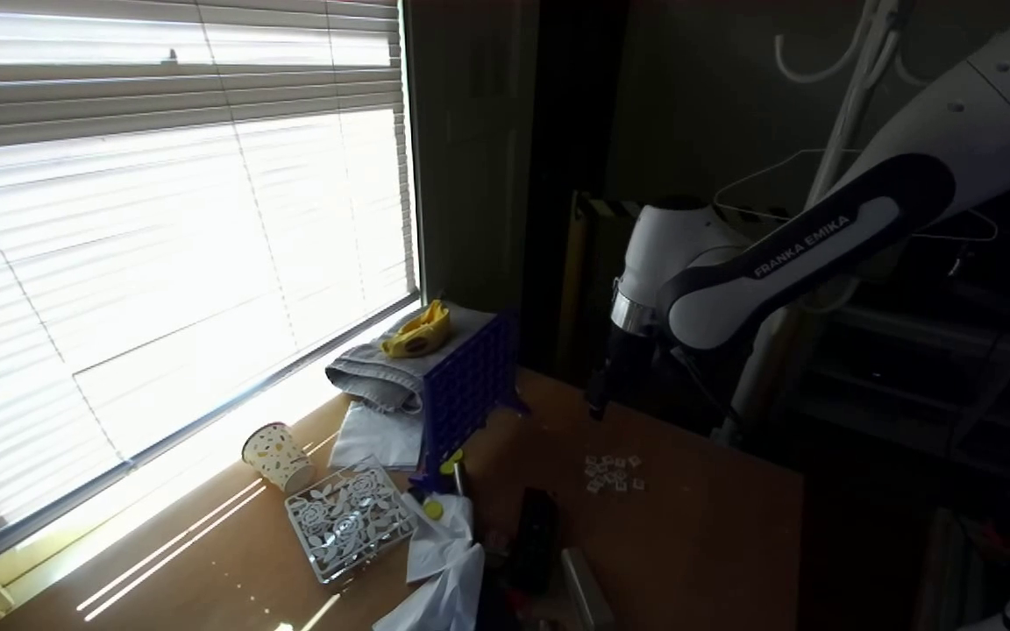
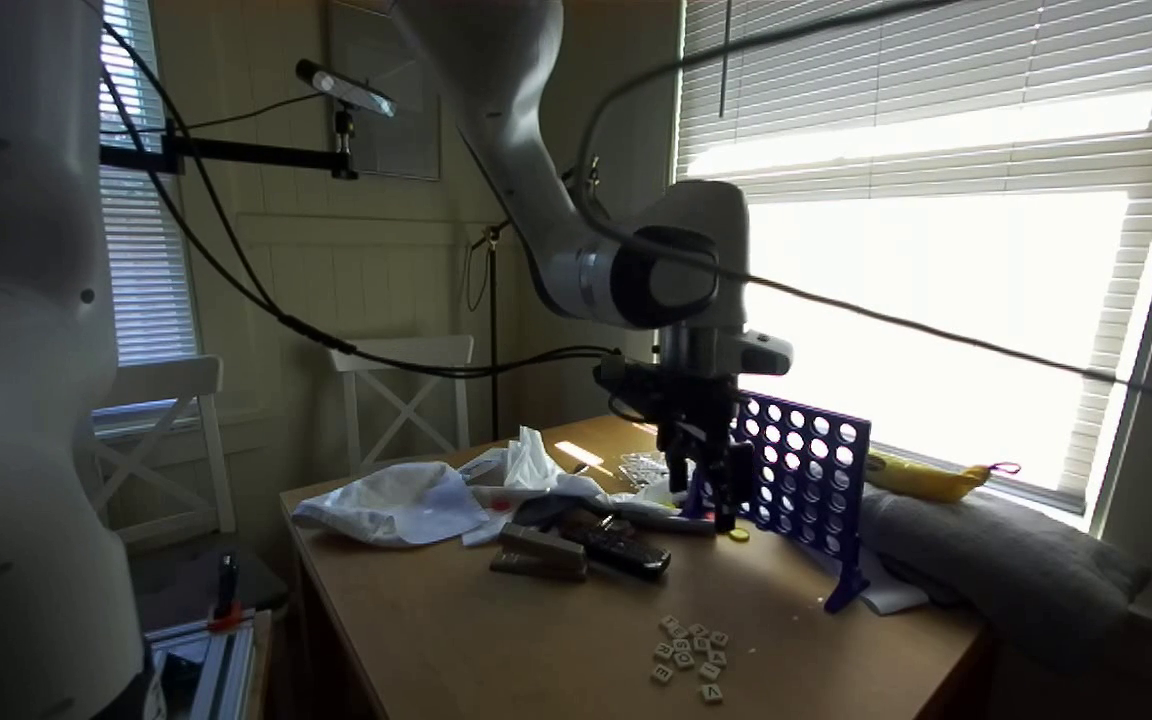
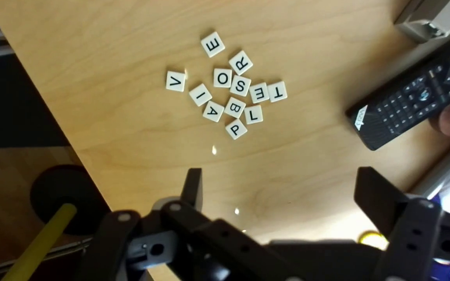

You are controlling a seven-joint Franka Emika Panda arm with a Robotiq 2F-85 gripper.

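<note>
The black rectangular plastic remote control (image 3: 414,93) runs off the wrist view's right edge. In an exterior view, the square white letter tiles (image 1: 617,476) are too small and blurred to read.

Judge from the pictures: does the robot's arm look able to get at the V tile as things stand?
Probably yes: the gripper hangs open and empty above the table, and nothing visible blocks the V tile, which lies clear of the other tiles.

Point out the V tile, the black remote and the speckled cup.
V tile (image 3: 175,81): wrist view, middle of its lettered face.
Black remote (image 3: 412,96): wrist view, on its buttoned face.
Speckled cup (image 1: 279,457): in an exterior view, middle of its side wall.
</note>
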